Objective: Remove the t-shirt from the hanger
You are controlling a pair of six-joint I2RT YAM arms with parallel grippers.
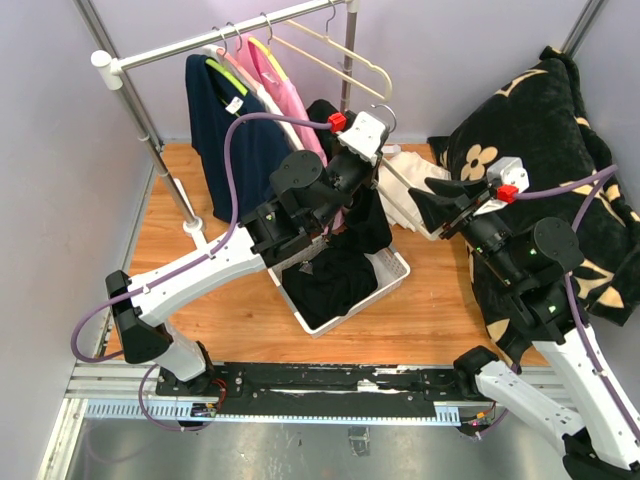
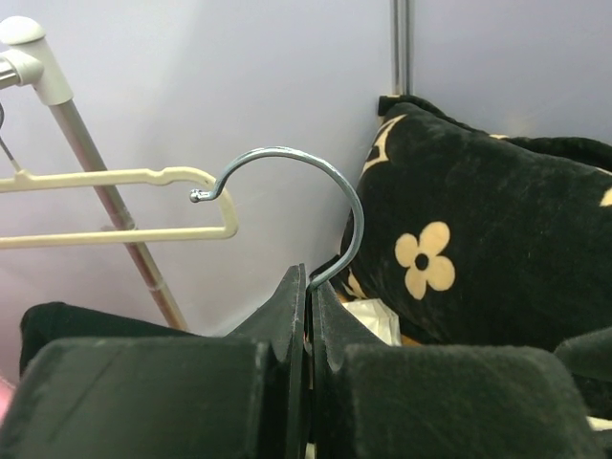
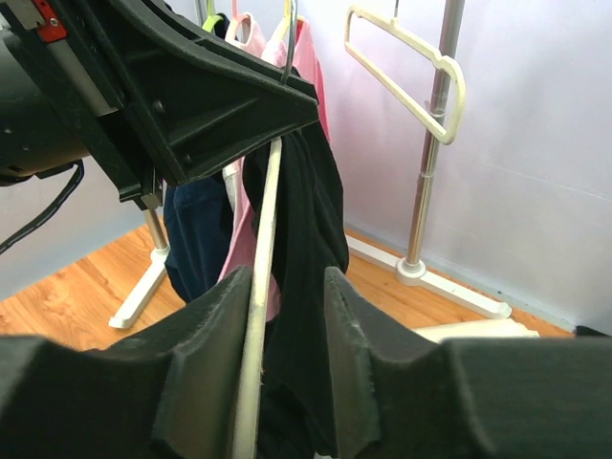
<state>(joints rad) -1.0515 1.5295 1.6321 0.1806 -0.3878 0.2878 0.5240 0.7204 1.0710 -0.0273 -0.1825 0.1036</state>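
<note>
Draping from hanger [image 3: 263,258], black t-shirt [image 3: 308,210] sits beyond right pincer [image 3: 285,287], jaws apart.

This was a robot test cell staged as a laundry corner. Plain lilac partition walls [image 1: 50,200] boxed in a wooden desk [image 1: 170,215], a metal mounting rail [image 1: 330,380] carried cabled robot arms [image 1: 200,272], and a clothes rack [image 1: 200,42] stood behind.

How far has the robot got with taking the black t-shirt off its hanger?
Done: the hanger is off the rail, its hook clamped in the left gripper. In hand: the right gripper stands open around the hanger's bare end. Left: the t-shirt is not yet off the hanger and must be pulled free.
</note>
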